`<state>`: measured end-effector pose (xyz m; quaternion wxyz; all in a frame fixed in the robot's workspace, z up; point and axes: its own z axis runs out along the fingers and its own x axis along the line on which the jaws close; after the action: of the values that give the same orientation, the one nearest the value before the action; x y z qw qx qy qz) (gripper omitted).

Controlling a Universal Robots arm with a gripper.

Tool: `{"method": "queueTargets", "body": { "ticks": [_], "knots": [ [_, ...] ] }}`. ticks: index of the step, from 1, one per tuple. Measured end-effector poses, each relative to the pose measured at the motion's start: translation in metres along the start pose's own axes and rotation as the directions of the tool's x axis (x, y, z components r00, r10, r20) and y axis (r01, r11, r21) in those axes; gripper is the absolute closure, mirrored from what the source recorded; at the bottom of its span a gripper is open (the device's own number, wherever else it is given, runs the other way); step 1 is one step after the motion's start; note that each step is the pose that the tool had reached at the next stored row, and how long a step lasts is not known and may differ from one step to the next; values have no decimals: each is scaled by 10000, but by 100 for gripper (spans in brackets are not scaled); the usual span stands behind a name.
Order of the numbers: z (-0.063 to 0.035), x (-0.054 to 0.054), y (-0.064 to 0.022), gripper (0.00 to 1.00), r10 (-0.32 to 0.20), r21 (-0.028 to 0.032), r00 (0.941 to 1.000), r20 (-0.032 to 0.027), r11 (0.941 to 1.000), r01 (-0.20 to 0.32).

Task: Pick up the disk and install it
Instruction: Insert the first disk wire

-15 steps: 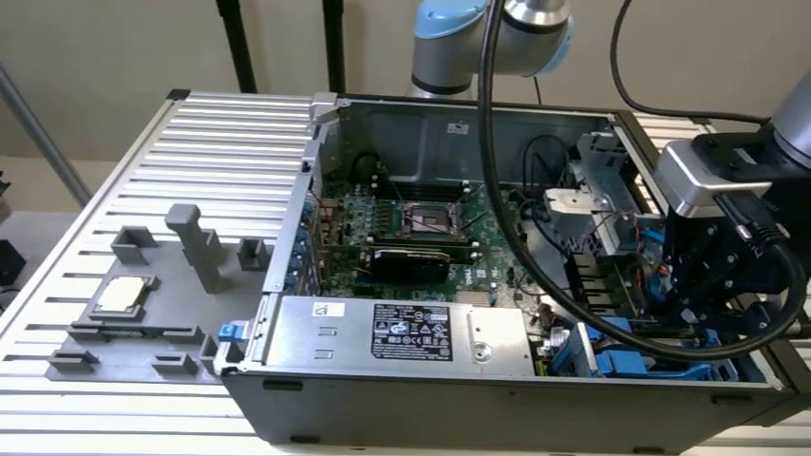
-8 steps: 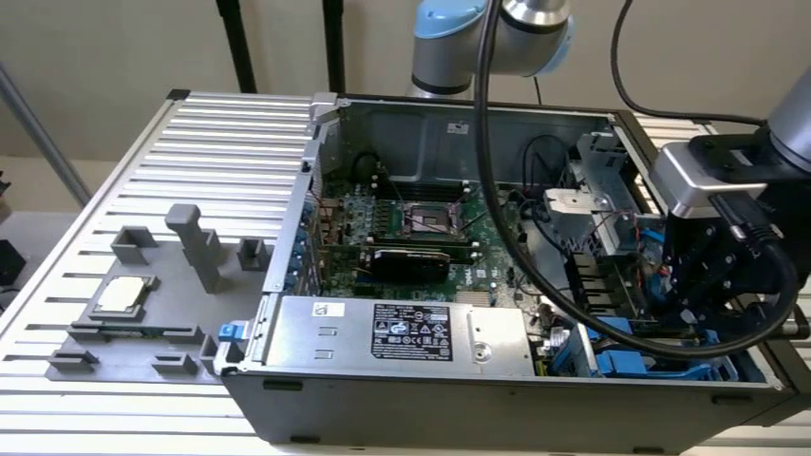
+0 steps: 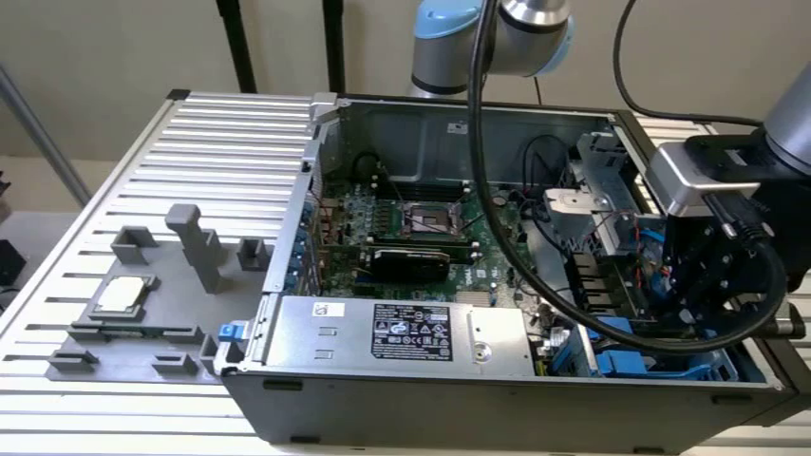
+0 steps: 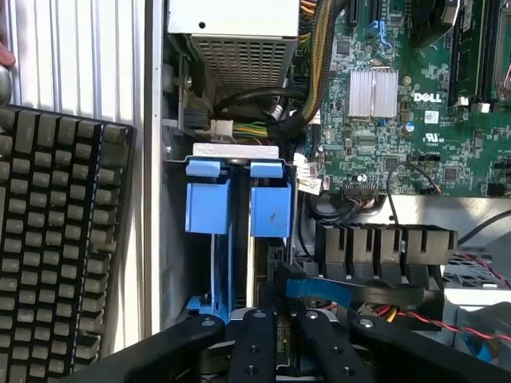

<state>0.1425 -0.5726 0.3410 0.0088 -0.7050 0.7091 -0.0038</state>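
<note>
The disk (image 4: 270,211) stands on edge in the drive bay (image 4: 180,239) at the corner of the open computer case (image 3: 507,404), at the exterior view's right. A second blue carrier (image 4: 207,209) sits just beside it, and which of the two holds the drive cannot be told for certain. Its long axis runs from the power supply (image 4: 239,36) toward the end effector (image 4: 286,339), with the blue end nearest the power supply and the thin edge facing the wrist camera.

The end effector hangs directly over the bay, its black linkage close above the carriers' far end. Whether its fingers are apart or clamped on the carrier cannot be told. In the exterior view the arm (image 3: 507,28) reaches from behind the case, and the end effector (image 3: 709,285) points down into that corner.

The motherboard (image 3: 405,228) lies beyond the bay. A keyboard (image 4: 64,239) lies beside the case on the slatted surface (image 3: 228,123). A grey fixture (image 3: 140,304) sits near the surface's edge at the exterior view's left.
</note>
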Motion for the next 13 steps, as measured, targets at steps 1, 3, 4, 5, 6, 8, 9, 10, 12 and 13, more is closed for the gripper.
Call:
{"method": "queueTargets", "body": {
  "ticks": [1,3,4,5,6,8,9,10,12,13],
  "knots": [
    [3,-1,0,100,44,5,10000,-4,10000,-44],
    [11,-3,1,100,130,14,9999,-10,9999,-130],
    [15,-4,1,100,165,19,9999,-12,9999,-165],
    [21,-4,1,100,195,24,9998,-14,9998,-195],
    [26,-6,1,100,223,29,9997,-17,9997,-223],
    [35,-8,2,100,273,37,9996,-25,9996,-272],
    [38,-10,2,100,295,41,9996,-30,9996,-295],
    [40,-12,2,100,316,45,9995,-33,9995,-316],
    [42,-14,4,100,347,52,9994,-35,9994,-347],
    [44,-15,3,100,355,57,9994,-30,9994,-354]
  ]
}}
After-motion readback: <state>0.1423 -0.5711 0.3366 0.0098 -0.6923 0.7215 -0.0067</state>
